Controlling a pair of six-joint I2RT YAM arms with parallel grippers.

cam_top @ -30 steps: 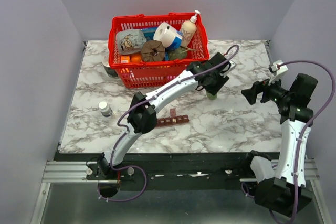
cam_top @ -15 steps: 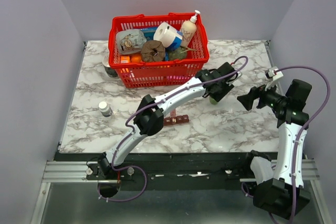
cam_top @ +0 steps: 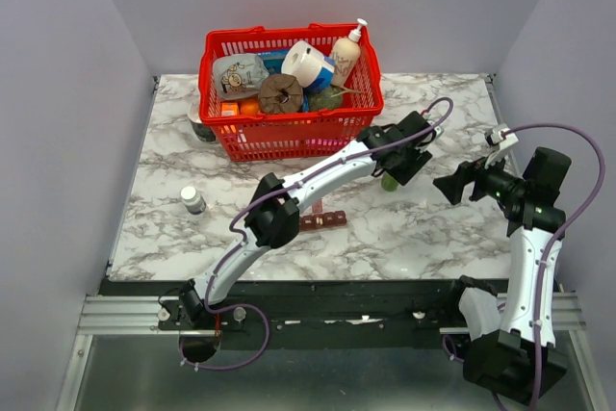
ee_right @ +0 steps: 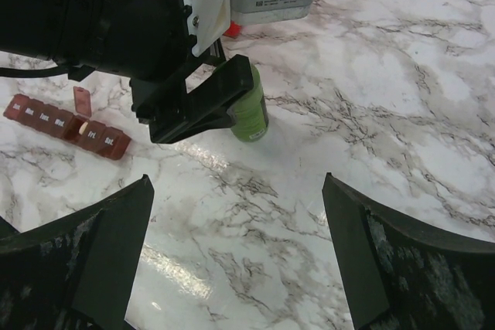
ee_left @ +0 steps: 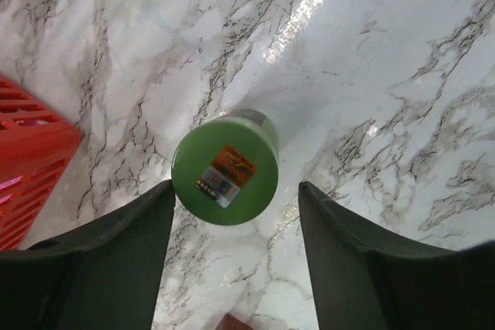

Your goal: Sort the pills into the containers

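Note:
The dark red pill organizer (cam_top: 322,220) lies flat near the table's middle front. It also shows in the right wrist view (ee_right: 69,127), where one small lid stands open. A small green bottle (cam_top: 390,181) stands upright right of the basket. My left gripper (cam_top: 400,163) hovers open right above it. In the left wrist view the bottle's green cap (ee_left: 225,166) sits between my spread fingers (ee_left: 116,260), untouched. My right gripper (cam_top: 450,183) is open and empty to the right, facing the bottle (ee_right: 250,113). I see no loose pills on the table.
A red mesh basket (cam_top: 289,138) full of goods stands at the back centre; its corner shows in the left wrist view (ee_left: 31,175). A small white-capped bottle (cam_top: 193,199) stands at the left. A dark jar (cam_top: 200,128) sits behind the basket's left corner.
My left gripper has moved right and now sits over the green bottle. My right gripper has moved left and slightly nearer, toward the bottle.

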